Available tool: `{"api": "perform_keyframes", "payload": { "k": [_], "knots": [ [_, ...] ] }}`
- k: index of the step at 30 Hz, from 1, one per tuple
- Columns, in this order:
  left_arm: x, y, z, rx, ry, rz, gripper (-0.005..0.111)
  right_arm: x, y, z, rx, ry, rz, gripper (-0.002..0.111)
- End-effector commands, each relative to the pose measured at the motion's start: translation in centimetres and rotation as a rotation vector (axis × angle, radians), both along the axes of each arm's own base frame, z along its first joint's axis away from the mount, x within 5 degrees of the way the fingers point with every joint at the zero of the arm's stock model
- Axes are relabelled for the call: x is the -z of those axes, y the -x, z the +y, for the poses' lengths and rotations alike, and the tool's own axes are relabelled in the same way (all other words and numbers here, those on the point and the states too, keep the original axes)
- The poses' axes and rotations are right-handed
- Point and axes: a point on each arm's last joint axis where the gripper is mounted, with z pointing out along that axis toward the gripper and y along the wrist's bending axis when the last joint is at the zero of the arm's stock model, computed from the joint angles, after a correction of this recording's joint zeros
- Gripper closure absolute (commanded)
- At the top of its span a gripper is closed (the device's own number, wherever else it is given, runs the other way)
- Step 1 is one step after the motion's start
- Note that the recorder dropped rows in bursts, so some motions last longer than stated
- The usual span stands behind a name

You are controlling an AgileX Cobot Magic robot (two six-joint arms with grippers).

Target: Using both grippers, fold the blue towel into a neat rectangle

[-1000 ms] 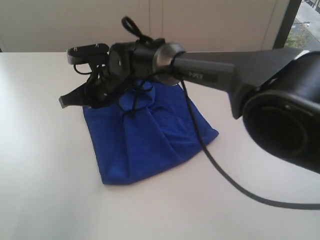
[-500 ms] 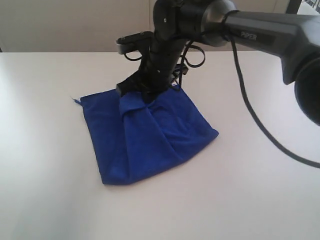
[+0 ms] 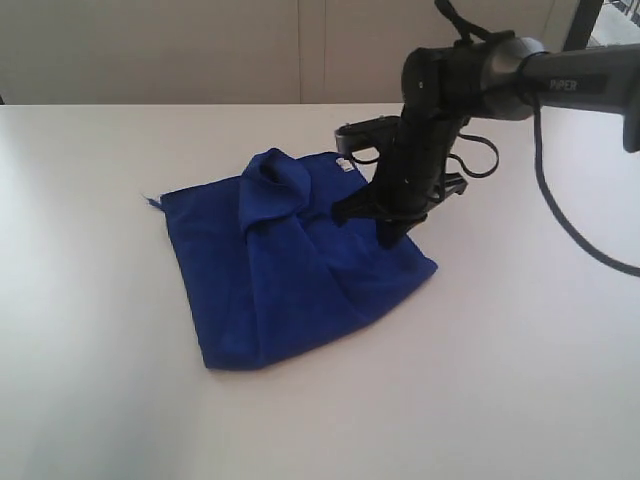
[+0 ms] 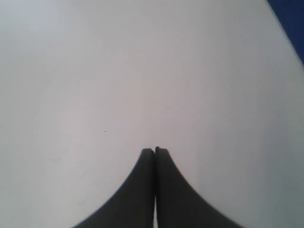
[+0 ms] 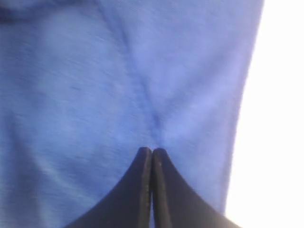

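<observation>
The blue towel lies roughly folded on the white table, with a raised bunched hump near its far edge and a small white tag at the far corner. My right gripper points down over the towel's right part, shut, with nothing between its fingers. In the right wrist view its closed tips hover over creased blue towel. My left gripper is shut and empty over bare table, with only a towel corner showing. The exterior view does not show the left gripper.
The right arm, marked "PiPER", reaches in from the upper right, trailing a black cable above the table. A pale wall runs behind the table's far edge. White tabletop lies just beside the towel's edge.
The right arm has swung from the towel's far left side across to its right part. A bunched hump now shows where the gripper was. Both grippers stayed shut.
</observation>
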Motion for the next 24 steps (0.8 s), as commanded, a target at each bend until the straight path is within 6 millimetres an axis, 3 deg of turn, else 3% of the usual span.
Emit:
{"api": "perform_keyframes", "payload": {
  "k": [1, 14, 24],
  "knots": [
    [-0.2, 0.1, 0.0, -0.009, 0.012, -0.008, 0.107, 0.9, 0.4, -1.6, -0.007, 0.026, 0.013, 0.108],
    [-0.2, 0.1, 0.0, -0.009, 0.012, -0.008, 0.107, 3.3, 2.8, -3.0, 0.056, 0.077, 0.143, 0.108],
    [-0.2, 0.1, 0.0, -0.009, 0.012, -0.008, 0.107, 2.0, 5.5, -3.6, 0.126, 0.073, 0.153, 0.108]
  ]
}}
